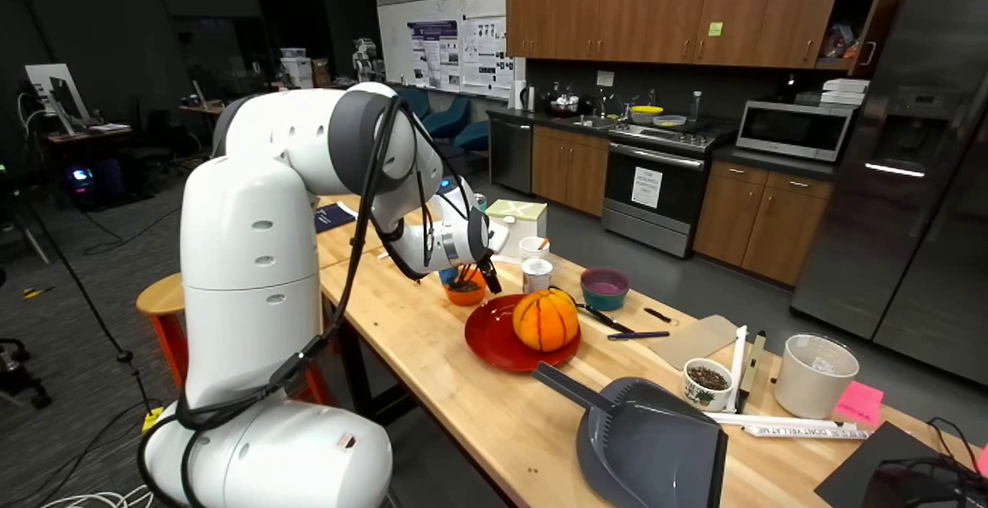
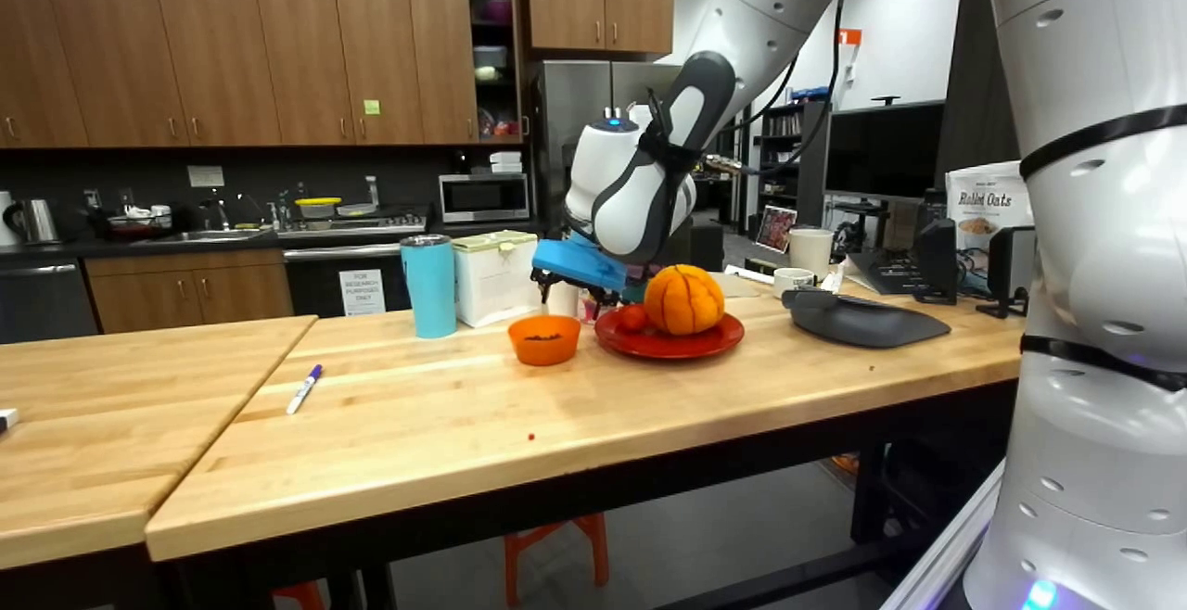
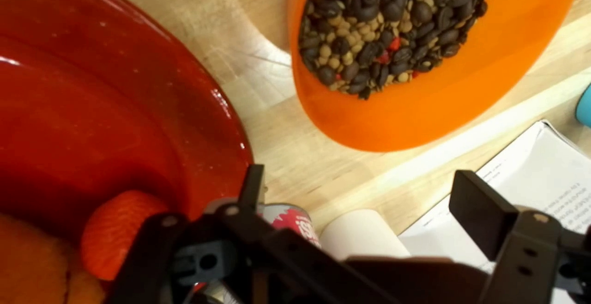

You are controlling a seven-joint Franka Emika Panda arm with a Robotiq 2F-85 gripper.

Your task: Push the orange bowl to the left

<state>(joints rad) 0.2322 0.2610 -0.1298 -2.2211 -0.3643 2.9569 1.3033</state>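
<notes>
the orange bowl (image 2: 544, 341) sits upright on the wooden table (image 2: 417, 425), just beside the red plate (image 1: 490, 338), a sliver of bare wood between the two! the wrist view looks right into it, and there's plenty in there (dark beans (image 3: 368, 9), tan lentil-like bits (image 3: 353, 40), a few red flecks (image 3: 394, 44)). and the robotiq gripper (image 3: 368, 200) hangs low, near the bowl, jaws spread wide, both fingertips (image 3: 480, 211) clear of the orange rim in the wrist view; whether any other part of it brushes the bowl, i cannot tell. over on the plate, the ribbed orange pumpkin-like ball (image 1: 546, 320) takes centre stage, with a small red-orange ball (image 2: 632, 318) right beside it. in an exterior view the turquoise tumbler (image 2: 429, 285) stands tall just beside the white box (image 2: 496, 284), both behind the bowl, while a purple-capped marker (image 2: 304, 389) lies well apart from it. past the plate, the grey dustpan (image 1: 656, 431) points its handle (image 1: 571, 387) back toward the rim. and in the wrist view, a can (image 3: 295, 224) with a red-and-white label shows farther off, in the gap between the spread fingers.
</notes>
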